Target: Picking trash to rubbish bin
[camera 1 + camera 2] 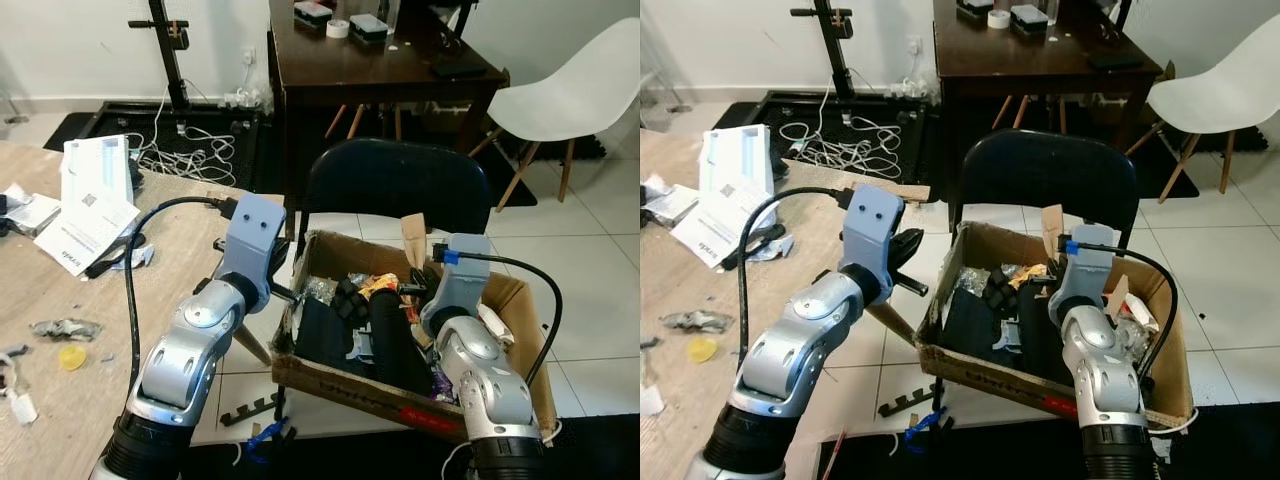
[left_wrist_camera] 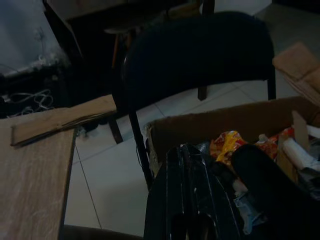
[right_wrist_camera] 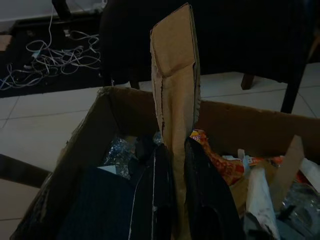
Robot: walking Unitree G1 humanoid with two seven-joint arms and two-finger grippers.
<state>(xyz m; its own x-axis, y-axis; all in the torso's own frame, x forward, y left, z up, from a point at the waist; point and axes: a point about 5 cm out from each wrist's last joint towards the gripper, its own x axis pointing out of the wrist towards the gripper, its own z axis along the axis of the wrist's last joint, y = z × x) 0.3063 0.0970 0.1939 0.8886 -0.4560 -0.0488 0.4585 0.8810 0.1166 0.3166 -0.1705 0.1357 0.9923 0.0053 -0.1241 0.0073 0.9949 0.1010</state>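
1. The strip of cardboard (image 3: 174,90) clamped between the right gripper (image 3: 179,165) fingers is matt brown, with raw, rough edges.
2. Under that gripper, the box (image 1: 330,385) is the same dull corrugated cardboard; a crinkled foil wrapper (image 1: 320,290) inside glints silver.
3. The left gripper (image 2: 187,165) has glossy black fingers pressed together, with nothing between them.
4. Left of it, the table (image 1: 60,300) shows pale, matt wood grain.
5. Beyond both grippers, the chair (image 1: 400,185) back looks smooth dark plastic.

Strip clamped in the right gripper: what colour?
Brown cardboard strip, upright over the box; clearest in the right wrist view.
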